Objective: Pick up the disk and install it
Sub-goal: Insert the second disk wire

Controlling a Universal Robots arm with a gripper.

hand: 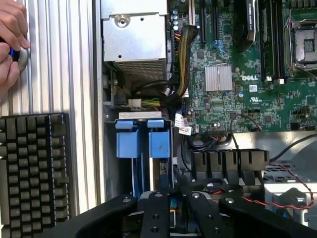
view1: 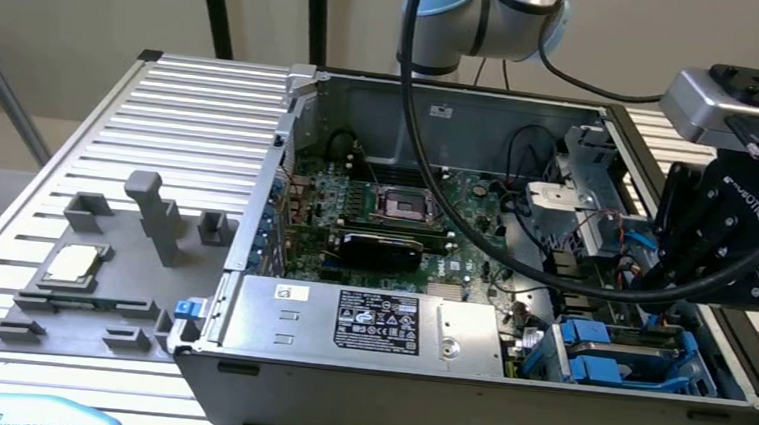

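So we've got the gripper [view1: 697, 257] down inside the open computer case [view1: 408, 375], right over the drive bay at its corner. The disk [hand: 143, 144] sits slotted in that bay, blue frame up. The jaws are nearly closed.

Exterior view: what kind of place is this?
Probably a robotics lab bench for PC assembly: an opened computer case on a slatted aluminium table, a grey parts fixture, and a keyboard beside it.
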